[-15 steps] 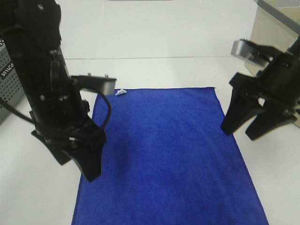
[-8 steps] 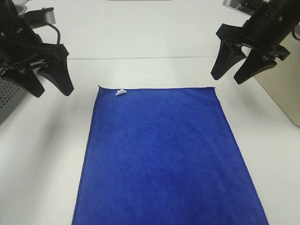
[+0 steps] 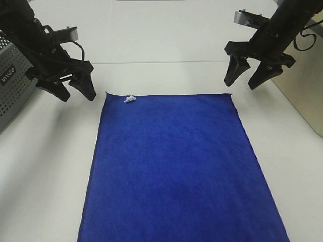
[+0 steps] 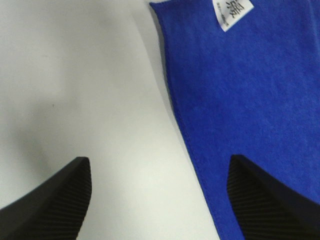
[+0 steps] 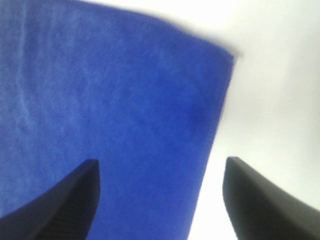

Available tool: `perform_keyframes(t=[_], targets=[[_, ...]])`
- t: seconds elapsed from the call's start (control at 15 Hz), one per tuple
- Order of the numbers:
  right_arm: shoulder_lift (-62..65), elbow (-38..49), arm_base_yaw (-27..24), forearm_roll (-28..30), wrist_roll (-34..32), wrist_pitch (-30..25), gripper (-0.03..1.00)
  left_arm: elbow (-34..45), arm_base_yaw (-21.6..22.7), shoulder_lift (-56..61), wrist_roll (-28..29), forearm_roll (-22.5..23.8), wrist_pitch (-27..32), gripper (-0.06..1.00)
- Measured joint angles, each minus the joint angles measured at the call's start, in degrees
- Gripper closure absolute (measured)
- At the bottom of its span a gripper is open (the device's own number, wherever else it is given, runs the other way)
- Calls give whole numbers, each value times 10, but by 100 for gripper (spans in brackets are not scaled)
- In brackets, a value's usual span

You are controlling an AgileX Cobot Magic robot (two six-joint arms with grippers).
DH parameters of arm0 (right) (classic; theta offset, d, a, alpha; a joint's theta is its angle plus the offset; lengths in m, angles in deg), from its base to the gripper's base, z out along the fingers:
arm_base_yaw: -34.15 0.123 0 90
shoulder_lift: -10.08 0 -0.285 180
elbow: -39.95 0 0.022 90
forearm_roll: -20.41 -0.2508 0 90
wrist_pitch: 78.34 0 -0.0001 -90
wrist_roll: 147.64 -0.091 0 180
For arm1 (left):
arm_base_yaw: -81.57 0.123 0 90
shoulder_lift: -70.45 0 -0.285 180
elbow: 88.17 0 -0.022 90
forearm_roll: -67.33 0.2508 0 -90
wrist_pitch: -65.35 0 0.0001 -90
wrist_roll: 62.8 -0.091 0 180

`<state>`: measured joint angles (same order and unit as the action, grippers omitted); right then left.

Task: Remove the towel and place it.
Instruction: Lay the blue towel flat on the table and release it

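On table | towel flat | grey basket at left edge | left jaws, right jaws spread, empty

The towel, royal-blue and plush, lies spread flat and smooth on the white table (one long rectangle, running out of view at 6 o'clock), its small white tag at the 11 o'clock corner.

Your rig's mostly matte black. The left end effector and right end effector each have two long tapered fingers, finely ribbed on the inner faces. There's a grey box by each wrist, plus a thin black cable looping loose.
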<state>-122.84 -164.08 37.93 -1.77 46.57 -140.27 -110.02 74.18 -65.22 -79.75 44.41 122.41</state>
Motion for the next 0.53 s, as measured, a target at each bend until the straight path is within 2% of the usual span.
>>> perform_keyframes(t=[0.13,0.27,0.53], targets=[[-6,-1,0,22,-7,57,27,-41,-1,-36,0,2,-3,23],[-8,-1,0,43,-9,91,26,-87,-6,-64,5,7,-4,23],[-42,-2,0,64,-9,120,26,-150,-38,-112,52,69,-6,23]])
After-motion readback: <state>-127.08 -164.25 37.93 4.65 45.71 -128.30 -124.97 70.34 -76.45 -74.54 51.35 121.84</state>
